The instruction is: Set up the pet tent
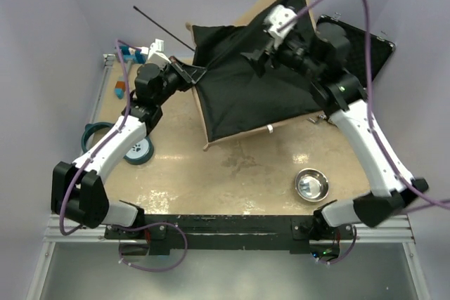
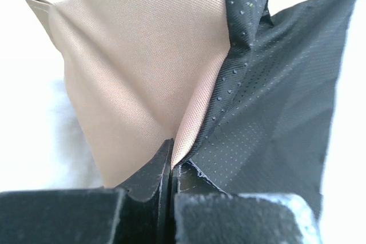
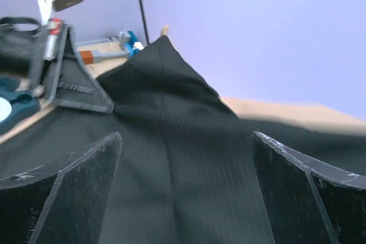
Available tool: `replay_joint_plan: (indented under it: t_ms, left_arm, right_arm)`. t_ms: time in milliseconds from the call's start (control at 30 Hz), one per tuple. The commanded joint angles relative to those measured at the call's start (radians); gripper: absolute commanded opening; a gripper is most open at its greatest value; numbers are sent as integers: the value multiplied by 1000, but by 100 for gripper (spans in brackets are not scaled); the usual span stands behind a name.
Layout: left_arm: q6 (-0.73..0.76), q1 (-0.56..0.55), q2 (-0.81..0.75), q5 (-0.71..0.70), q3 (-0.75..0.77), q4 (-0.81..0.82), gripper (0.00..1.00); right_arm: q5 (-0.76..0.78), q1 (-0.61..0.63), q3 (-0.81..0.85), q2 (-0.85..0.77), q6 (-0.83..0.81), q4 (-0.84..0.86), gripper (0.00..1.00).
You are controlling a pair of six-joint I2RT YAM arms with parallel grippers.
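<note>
The pet tent (image 1: 253, 96) is held up at a tilt over the far half of the tabletop (image 1: 232, 166), black lining up, with tan fabric showing only along its edges and at the far corner. One thin dark pole (image 1: 162, 24) sticks out past its far-left corner. I cannot tell from the overhead view whether that pole is seated in a sleeve.

The left gripper (image 1: 200, 72) has its fingers (image 2: 154, 175) pressed together on a fold at the tent's left corner. The left wrist view shows tan and dotted black cloth pinched between them and rising away in a taut crease. The right gripper (image 1: 254, 57) hovers over the middle of the lining with its fingers (image 3: 74, 181) spread wide. They hold nothing, and black fabric fills the gap between them.

The step in hand looks like raising the shell into shape, with the left arm anchoring a corner while the right takes a second hold. To do it well:

- The right arm should come down on a ridge or seam, not on flat cloth, so that the fingers close on a real fold.
- It should take both layers, as the left one has.
- The lift should go up and away from the anchored corner, slowly enough that the pinch does not slip.
- The free pole end must not catch on either arm.

The steel bowl (image 1: 311, 185) sits well apart, near the right arm, and should not interfere.
</note>
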Motion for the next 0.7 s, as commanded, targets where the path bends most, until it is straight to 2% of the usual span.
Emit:
replay_joint_plan:
  t_ms: [0, 233, 367, 533, 667]
  left_arm:
    - [139, -69, -100, -22, 7, 47, 0]
    - [133, -85, -107, -34, -4, 42, 0]
    - [150, -98, -108, -40, 4, 44, 0]
    - [150, -106, -113, -51, 1, 50, 0]
    - [148, -114, -110, -58, 2, 58, 0]
  right_arm:
    - [-2, 70, 199, 159, 76, 66, 98]
    - [153, 190, 460, 411, 165, 68, 99]
    - [213, 192, 396, 423, 176, 88, 98]
    - [350, 192, 324, 394, 204, 100, 87]
    - [430, 192, 270, 347, 230, 98, 87]
